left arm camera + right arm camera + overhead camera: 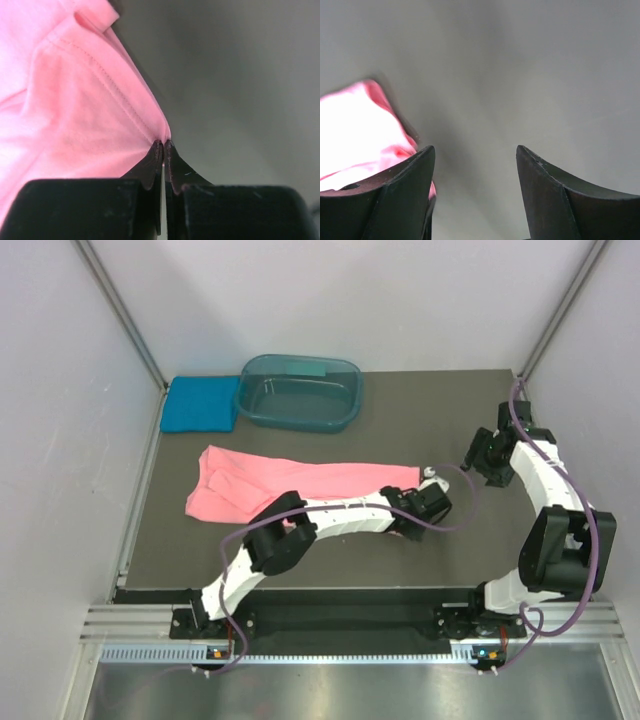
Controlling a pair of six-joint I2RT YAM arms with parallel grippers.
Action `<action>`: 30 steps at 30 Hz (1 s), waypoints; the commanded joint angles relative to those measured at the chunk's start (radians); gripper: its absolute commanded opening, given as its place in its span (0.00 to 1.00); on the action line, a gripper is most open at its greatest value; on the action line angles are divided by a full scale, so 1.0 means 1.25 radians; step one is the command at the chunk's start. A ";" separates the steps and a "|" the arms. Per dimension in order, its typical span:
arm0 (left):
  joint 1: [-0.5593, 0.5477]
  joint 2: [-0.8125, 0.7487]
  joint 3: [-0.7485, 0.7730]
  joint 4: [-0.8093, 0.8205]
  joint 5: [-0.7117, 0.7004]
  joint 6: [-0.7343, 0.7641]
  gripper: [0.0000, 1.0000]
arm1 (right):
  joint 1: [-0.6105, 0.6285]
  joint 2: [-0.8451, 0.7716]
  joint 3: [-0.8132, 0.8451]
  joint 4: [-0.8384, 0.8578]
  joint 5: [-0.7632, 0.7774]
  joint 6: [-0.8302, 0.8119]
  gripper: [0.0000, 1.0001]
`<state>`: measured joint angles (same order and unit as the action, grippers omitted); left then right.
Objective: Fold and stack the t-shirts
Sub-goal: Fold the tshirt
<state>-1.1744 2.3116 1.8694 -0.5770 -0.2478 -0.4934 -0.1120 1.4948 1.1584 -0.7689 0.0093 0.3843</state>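
The salmon-pink t-shirt (300, 485) lies spread in a long strip across the middle of the dark table. My left gripper (425, 504) reaches over it to its right end. In the left wrist view that gripper (163, 143) is shut, pinching the stitched edge of the pink t-shirt (75, 100) at its corner. The teal-blue t-shirt (200, 405) sits folded at the back left corner. My right gripper (482, 456) hovers right of the pink cloth. Its jaws stand open and empty (475, 150), with the pink t-shirt (360, 130) blurred at the left.
A dark teal see-through tub (300, 390) stands at the back centre, beside the folded blue shirt. White walls close in the table (470, 540) on the left, back and right. Bare dark tabletop shows to the right of the pink shirt.
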 commanded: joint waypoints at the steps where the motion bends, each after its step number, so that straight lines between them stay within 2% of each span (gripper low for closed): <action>1: -0.023 -0.122 -0.122 -0.009 0.181 0.001 0.00 | 0.016 -0.008 0.005 0.032 -0.027 -0.025 0.67; 4: -0.050 -0.218 -0.246 0.022 0.194 0.006 0.00 | 0.020 -0.001 0.007 0.040 -0.044 -0.028 0.67; 8: -0.102 -0.310 -0.361 0.048 0.309 0.012 0.00 | 0.037 0.042 0.038 0.031 -0.071 -0.051 0.66; 15: -0.193 -0.384 -0.438 0.068 0.419 0.001 0.00 | 0.176 0.091 0.072 0.060 -0.101 -0.127 0.67; 19: -0.245 -0.500 -0.547 0.075 0.390 -0.062 0.00 | 0.231 0.133 0.083 0.106 -0.145 -0.152 0.67; 22: -0.255 -0.621 -0.697 0.113 0.387 -0.127 0.00 | 0.255 0.169 0.098 0.151 -0.206 -0.152 0.67; 26: -0.257 -0.716 -0.770 0.128 0.387 -0.178 0.01 | 0.301 0.228 0.167 0.170 -0.268 -0.164 0.67; 28: -0.259 -0.751 -0.793 0.138 0.384 -0.198 0.16 | 0.342 0.264 0.223 0.170 -0.291 -0.176 0.67; 29: -0.258 -0.764 -0.798 0.141 0.370 -0.205 0.34 | 0.353 0.274 0.240 0.170 -0.297 -0.175 0.67; 30: -0.258 -0.794 -0.802 0.144 0.358 -0.209 0.46 | 0.375 0.283 0.256 0.170 -0.306 -0.175 0.68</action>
<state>-1.4960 1.3895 0.8886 -0.4679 0.2188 -0.6933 0.2863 1.8351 1.3819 -0.6151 -0.2939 0.1970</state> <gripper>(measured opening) 0.386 0.672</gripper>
